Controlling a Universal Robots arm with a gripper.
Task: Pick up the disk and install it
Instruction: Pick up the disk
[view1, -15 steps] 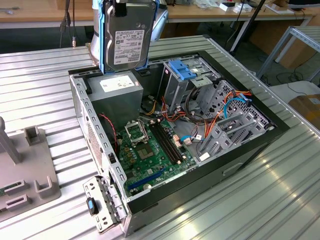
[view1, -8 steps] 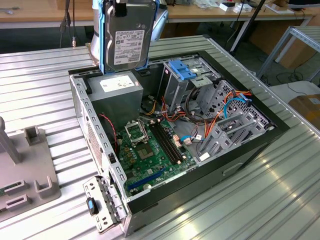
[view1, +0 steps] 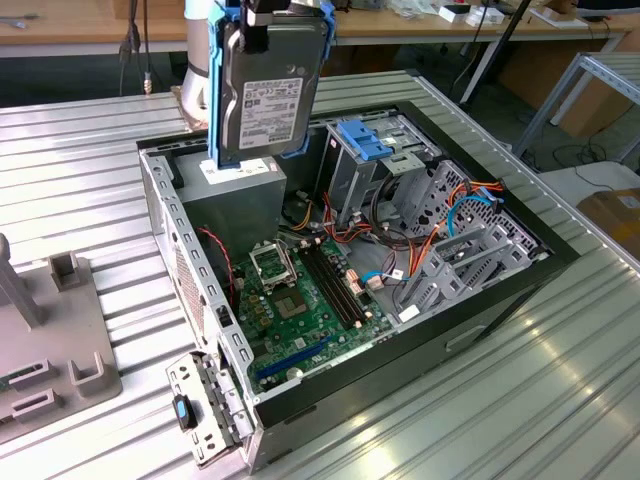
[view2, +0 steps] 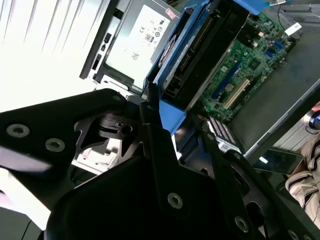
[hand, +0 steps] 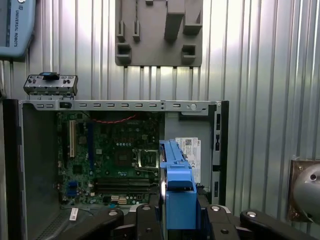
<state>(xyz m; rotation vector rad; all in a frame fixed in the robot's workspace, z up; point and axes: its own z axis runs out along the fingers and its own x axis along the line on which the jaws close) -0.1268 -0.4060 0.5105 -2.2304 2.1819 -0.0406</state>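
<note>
The disk (view1: 268, 92) hangs upright above the back corner of the open computer case (view1: 480, 325), its labelled dark face toward the exterior camera and blue rails along both long edges. My gripper (view1: 262, 22) is shut on its upper end. In the second wrist view the black fingers (view2: 152, 125) clamp the blue-edged disk (view2: 192, 55) over the motherboard (view2: 250, 55). In the first wrist view the disk's blue rail (hand: 176, 185) stands edge-on between the finger links, my gripper (hand: 179, 217) closed around it.
Below the disk sits the grey power supply (view1: 240, 195). An upright metal cage with a blue latch (view1: 362, 140) stands mid-case, and grey drive bays with orange and blue cables (view1: 455, 250) lie toward the exterior view's right. A grey fixture block (view1: 60, 345) rests on the ribbed table (view1: 560, 400).
</note>
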